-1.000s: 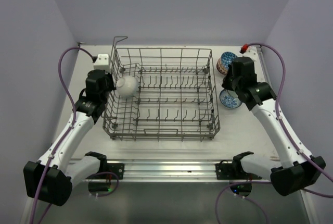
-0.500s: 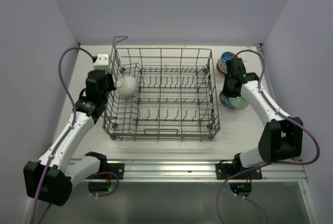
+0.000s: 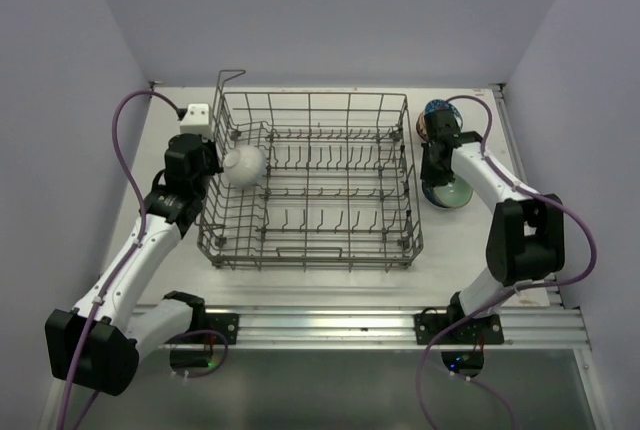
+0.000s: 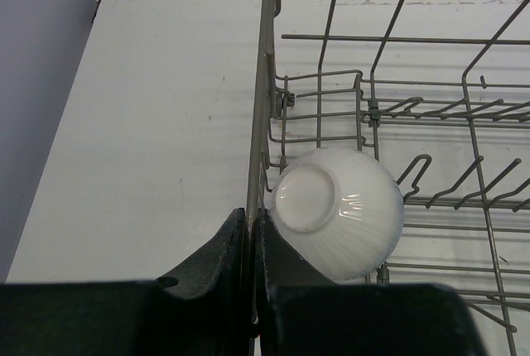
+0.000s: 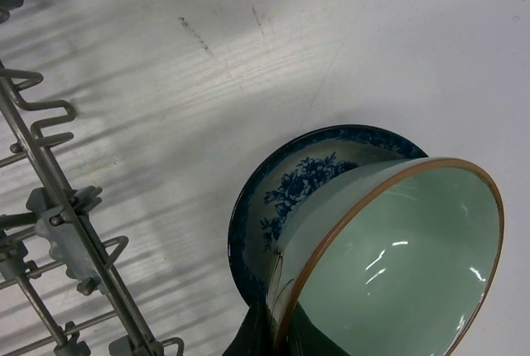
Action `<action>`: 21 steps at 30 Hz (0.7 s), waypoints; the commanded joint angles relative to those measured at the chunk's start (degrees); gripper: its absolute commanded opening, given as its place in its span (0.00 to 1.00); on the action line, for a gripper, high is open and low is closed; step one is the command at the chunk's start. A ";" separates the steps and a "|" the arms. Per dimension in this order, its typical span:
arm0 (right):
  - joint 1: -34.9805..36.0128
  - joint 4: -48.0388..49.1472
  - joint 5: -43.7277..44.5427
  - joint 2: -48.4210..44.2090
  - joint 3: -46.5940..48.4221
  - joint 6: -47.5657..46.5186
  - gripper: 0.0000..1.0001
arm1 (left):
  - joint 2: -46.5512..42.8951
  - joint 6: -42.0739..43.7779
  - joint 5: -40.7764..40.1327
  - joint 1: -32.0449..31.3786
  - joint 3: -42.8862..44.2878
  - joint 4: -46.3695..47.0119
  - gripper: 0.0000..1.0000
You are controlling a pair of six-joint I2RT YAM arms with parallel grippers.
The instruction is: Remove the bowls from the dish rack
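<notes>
**Rack.** Dish rack [image 3: 310, 96] mid-table, between the two arms. Qty 1.

**L side.** L gripper [image 4: 251, 225] at rack's left wall, jaws together, wall wire running down into seam betw. them. Cannot tell if wire is actually pinched. Not closed on any bowl. White bowl [image 4: 335, 211] lies inside rack just beside that wall, foot ring turned toward wrist cam, propped among tines. Judged poor pos. for a lift: foot and rounded side give no edge and rim faces away. Approach w/ jaws apart probably needed.

**R side.** R gripper [image 5: 277, 335] clamped on near rim of pale green bowl [image 5: 397, 265]. Bowl tilted, low edge inside blue floral bowl [image 5: 298, 175], which sits flat on table [image 5: 397, 33], outside rack to its right. Judged: being nested to stack unloaded pieces. At this tilt, letting go risks a rock or clack on lower bowl.

**Count.**
- Bowls seen: 4.
- In rack: 1 (white).
- Out of rack: 3 (green, blue floral, plus patterned bowl [image 3: 431, 115] just beyond them).
- Arms: 2.
- Judged nearly done, 1 bowl left to unload as far as seen.
</notes>
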 commanded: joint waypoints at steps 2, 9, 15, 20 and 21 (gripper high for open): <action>-0.18 2.23 0.82 1.20 3.32 -1.57 0.00 | -1.13 0.24 -0.66 -0.61 -0.04 -0.50 0.00; -0.27 1.79 0.12 3.05 4.29 -1.66 0.20 | -1.13 0.24 -0.57 -0.61 -0.04 -0.50 0.00; -0.27 0.30 -0.32 2.44 6.04 -1.83 0.51 | -1.21 0.24 -0.57 -0.53 0.04 -0.41 0.00; -0.27 -1.54 -0.23 0.51 8.15 -1.83 0.52 | -1.13 0.24 -0.48 -0.61 -0.04 -0.50 0.00; -0.27 -1.63 -0.23 0.16 8.59 -1.83 0.52 | -1.21 0.24 -0.48 -0.61 -0.04 -0.41 0.00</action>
